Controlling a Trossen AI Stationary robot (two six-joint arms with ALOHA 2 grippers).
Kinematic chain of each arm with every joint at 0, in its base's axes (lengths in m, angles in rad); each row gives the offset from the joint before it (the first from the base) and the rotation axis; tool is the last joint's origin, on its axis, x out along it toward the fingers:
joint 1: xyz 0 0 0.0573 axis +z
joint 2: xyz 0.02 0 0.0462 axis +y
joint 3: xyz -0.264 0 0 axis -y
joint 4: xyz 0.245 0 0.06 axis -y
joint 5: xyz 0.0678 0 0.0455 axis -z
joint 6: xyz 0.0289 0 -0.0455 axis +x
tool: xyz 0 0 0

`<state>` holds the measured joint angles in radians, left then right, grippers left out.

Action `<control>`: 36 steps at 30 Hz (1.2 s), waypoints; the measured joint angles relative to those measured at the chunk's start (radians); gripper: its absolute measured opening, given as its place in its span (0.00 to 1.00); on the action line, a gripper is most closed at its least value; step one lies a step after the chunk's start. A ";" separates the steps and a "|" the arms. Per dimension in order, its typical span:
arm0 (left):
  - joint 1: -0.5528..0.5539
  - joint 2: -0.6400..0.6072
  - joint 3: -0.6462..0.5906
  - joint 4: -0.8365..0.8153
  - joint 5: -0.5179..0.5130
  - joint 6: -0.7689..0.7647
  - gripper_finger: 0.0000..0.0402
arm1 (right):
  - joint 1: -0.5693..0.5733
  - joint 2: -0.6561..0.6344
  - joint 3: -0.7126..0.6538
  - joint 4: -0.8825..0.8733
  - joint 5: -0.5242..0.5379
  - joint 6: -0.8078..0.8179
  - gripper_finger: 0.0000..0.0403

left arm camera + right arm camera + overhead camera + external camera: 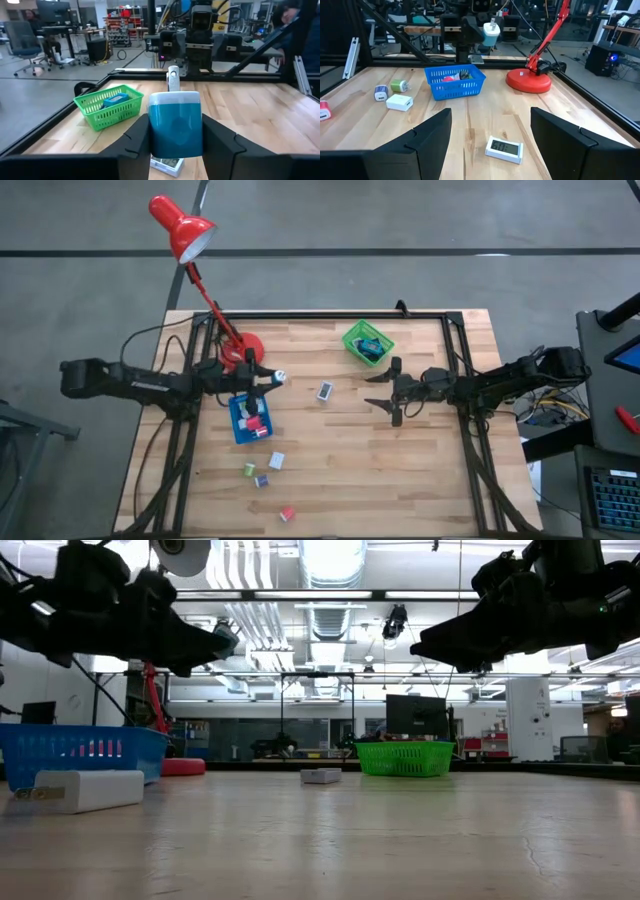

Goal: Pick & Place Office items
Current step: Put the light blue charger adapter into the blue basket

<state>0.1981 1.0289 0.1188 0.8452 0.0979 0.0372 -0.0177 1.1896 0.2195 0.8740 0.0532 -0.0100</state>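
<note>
My left gripper [272, 378] is shut on a teal-and-white office item [175, 125] with a small metal tab at its top, just past the far right corner of the blue tray [250, 420]. The right wrist view shows this item [490, 29] high above the tray [455, 82]. The tray holds red and dark pieces. My right gripper [389, 391] hangs open over the table's right half, with nothing between its fingers. A small white display piece [325, 391] lies flat between the two grippers. White [276, 460], green [249, 469], purple [261, 480] and red [288, 513] blocks lie nearer the front edge. My left gripper pinches the item's two teal side faces [156, 131] between its two fingers [136, 144]. The fingers lie level and point toward the table's right edge. The item stands upright in the hold, tab up, lifted clear of the table and the tray.
A green basket [368, 342] with a teal piece inside stands at the far middle. The red desk lamp's base [245, 352] sits just behind the blue tray, its arm slanting toward the far left. Bare wood lies at the front right.
</note>
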 joint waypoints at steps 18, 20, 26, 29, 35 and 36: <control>-0.152 -0.057 -0.006 -0.166 -0.136 -0.046 0.31 | 0.000 0.000 -0.014 -0.002 0.000 0.019 0.65; -0.181 -0.068 -0.006 -0.198 -0.169 -0.052 0.31 | 0.000 0.000 -0.015 -0.003 0.000 0.019 0.65; -0.273 -0.115 -0.006 -0.317 -0.265 -0.122 0.31 | 0.000 0.000 -0.015 -0.002 0.000 0.019 0.65; -0.322 -0.141 0.011 -0.423 -0.331 -0.159 0.31 | 0.000 0.000 -0.015 -0.002 0.000 0.019 0.65; -0.417 -0.181 0.102 -0.698 -0.469 -0.238 0.31 | 0.000 0.000 -0.015 -0.002 0.000 0.019 0.65; -0.434 -0.183 0.120 -0.738 -0.489 -0.255 0.31 | 0.000 0.000 -0.015 -0.002 0.000 0.019 0.65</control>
<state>-0.2354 0.8462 0.2390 0.1068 -0.3913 -0.2174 -0.0177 1.1896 0.2043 0.8719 0.0529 0.0086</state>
